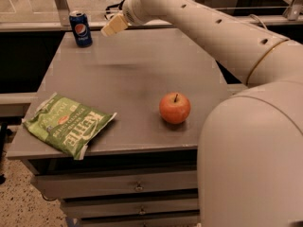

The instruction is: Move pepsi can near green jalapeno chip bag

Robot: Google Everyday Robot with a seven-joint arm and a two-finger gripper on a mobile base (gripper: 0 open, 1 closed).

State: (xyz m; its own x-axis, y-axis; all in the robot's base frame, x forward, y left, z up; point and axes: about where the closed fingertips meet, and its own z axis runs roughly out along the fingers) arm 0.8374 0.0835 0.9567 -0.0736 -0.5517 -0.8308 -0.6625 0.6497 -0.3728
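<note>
Table (142,74): grey flat top, drawers under the front edge.
Far left corner: pepsi can (81,28), upright, standing on the top.
Near left corner: green jalapeno chip bag (67,124), lying flat, skewed, one end reaching the front edge.
Right of centre, toward front: apple (174,108), red, stem up; well apart from bag and can.
Gripper (115,25): in the air over the far left part of the table, near the can, to its right.
</note>
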